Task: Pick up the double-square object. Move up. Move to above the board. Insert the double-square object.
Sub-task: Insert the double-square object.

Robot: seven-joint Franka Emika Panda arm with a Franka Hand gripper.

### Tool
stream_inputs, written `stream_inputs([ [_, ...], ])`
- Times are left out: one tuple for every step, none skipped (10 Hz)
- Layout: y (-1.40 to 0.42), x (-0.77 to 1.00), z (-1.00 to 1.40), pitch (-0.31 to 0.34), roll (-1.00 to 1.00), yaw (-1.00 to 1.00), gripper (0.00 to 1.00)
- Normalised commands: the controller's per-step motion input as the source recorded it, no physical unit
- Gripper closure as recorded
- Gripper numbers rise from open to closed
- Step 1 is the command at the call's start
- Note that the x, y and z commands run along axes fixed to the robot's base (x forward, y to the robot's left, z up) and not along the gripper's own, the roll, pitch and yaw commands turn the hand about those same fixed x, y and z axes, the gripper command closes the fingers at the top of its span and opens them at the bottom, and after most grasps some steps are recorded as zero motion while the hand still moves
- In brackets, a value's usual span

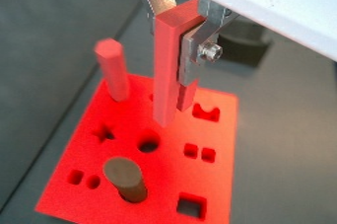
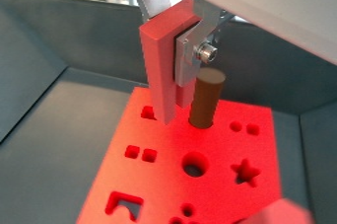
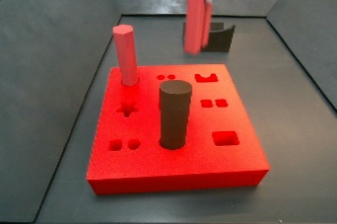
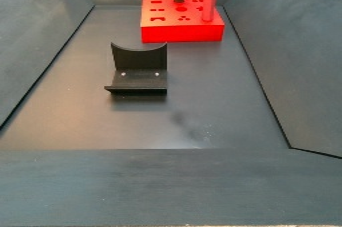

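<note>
- Two wrist views are showing the gripper [image 1: 182, 26] closing on the top of the thin red bar [image 1: 168, 70], one silver finger [image 1: 195, 42] pressing flat against its side; the bar is hanging upright with its long axis running straight down from the fingers toward the red board [image 1: 218, 159].
- In a wrist view the bar's lower end is hovering above the board, near a cut-out beside the round hole, with the red peg [image 1: 112, 68] standing off to one side of the board and the dark cylinder [image 1: 125, 179] nearer the camera; I cannot tell whether the tip is lining up with the paired square holes [image 1: 200, 153].
- In a wrist view the bar [image 2: 165, 65] is hanging just beside the dark cylinder [image 2: 206, 98], and the fingers are clamping its upper part [image 2: 184, 36].
- In a side view the bar [image 3: 195, 16] is hanging clear above the board's far edge [image 3: 178, 174], apart from the peg [image 3: 126, 55] and the cylinder [image 3: 172, 114]; the fixture [image 3: 222, 38] is standing behind the board.
- In a side view the board [image 4: 181, 31] is lying well beyond the fixture [image 4: 138, 69]; the bar and gripper are too small there to judge.
</note>
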Motion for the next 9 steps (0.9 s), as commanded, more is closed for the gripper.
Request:
stream_inputs([
  [-0.13, 0.18, -0.45, -0.086, 0.00, -0.87, 1.00],
  [0.00, 0.29, -0.25, -0.041, -0.03, -0.80, 1.00],
  [0.00, 0.06, 0.00, 0.000, 0.00, -0.02, 1.00],
  [0.00, 0.00, -0.10, -0.023, -0.01, 0.00, 1.00],
  [0.00, 0.27, -0.20, -0.026, 0.00, -0.59, 1.00],
  [0.00, 0.22, -0.30, -0.043, 0.00, -0.87, 1.00],
  [0.00, 0.16, -0.31, -0.064, 0.00, -0.93, 1.00],
  [0.00, 0.04, -0.35, -0.070, 0.00, -1.00, 1.00],
  [0.00, 0.02, -0.37, -0.060, 0.00, -1.00, 1.00],
])
